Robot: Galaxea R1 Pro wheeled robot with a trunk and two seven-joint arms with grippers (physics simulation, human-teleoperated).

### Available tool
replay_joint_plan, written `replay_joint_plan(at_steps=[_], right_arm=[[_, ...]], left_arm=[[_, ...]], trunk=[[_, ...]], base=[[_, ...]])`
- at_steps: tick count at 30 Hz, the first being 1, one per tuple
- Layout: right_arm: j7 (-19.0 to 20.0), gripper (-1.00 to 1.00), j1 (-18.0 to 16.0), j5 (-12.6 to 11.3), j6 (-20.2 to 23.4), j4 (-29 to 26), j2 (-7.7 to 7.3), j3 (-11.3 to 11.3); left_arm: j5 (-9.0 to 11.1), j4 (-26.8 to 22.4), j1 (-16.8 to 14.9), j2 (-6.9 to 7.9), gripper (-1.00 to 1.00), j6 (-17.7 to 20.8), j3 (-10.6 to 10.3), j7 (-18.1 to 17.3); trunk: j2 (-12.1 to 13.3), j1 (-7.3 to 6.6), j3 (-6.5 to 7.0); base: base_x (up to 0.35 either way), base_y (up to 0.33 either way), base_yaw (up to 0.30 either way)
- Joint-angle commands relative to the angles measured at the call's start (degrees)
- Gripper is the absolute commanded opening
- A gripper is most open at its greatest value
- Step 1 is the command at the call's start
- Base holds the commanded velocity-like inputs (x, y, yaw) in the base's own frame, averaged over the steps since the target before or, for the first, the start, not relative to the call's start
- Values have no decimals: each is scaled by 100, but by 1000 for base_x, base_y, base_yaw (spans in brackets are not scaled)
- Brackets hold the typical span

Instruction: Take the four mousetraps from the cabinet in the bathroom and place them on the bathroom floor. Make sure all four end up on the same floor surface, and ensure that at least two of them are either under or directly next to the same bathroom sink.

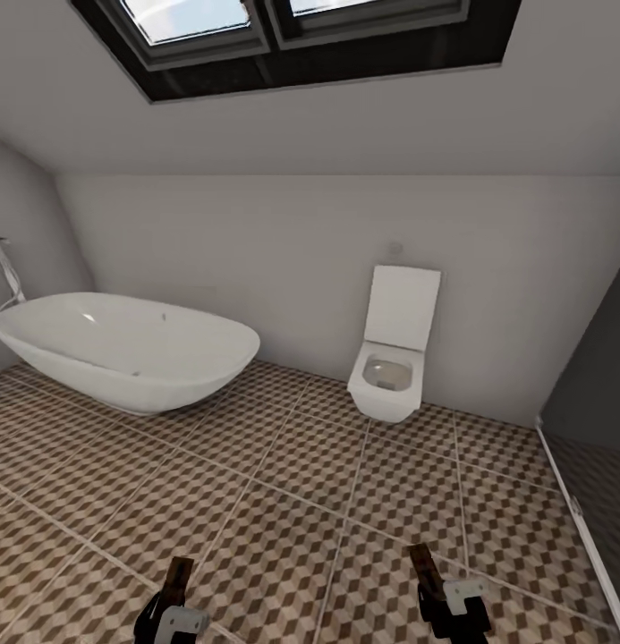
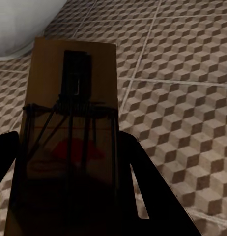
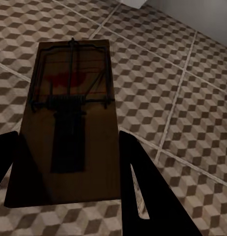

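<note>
At the left of the head view stands the oval bathtub [image 1: 131, 353], white against the wall, with the patterned bathroom floor [image 1: 283, 501] spreading from it toward the robot; low at the bottom edge the left gripper [image 1: 177, 581] shows with a brown board rising from it; the left wrist view makes this plain as a mousetrap [image 2: 69, 128], its long axis running straight out along the fingers, its red mark nearer the jaws and its far end pointing toward the tub's rim; the jaws are clenched on its near end, dark fingers [image 2: 153, 191] flanking the board.

Further right the square toilet [image 1: 394, 358] hangs on the back wall; below it the right gripper [image 1: 430, 581] carries a second mousetrap [image 3: 69, 123], again lengthwise along the fingers, though here the red mark lies at the far end; these jaws too are clamped on the board's near end.

Both traps hang above the tiles, not yet touching them; each is already in its own arm's grasp, so neither arm is the nearer one. The sink and the cabinet are nowhere in these views, so I judge the coming move turns on finding the sink first, then lowering each board flat with its long axis level to the floor before letting go; a tilted release might tip a trap onto its edge.
</note>
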Motion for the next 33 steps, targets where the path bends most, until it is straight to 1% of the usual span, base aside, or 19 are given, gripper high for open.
replay_joint_plan(at_steps=[1,33], right_arm=[[6,-100,-4,41,-24,3,5,-37],[4,-100,-4,42,-24,-2,5,-37]], left_arm=[[23,20,-9,-4,-100,-25,-48,22],[23,20,-9,-4,-100,-27,-48,20]], trunk=[[-3,0,-5],[-3,0,-5]], base=[[0,0,255],[0,0,255]])
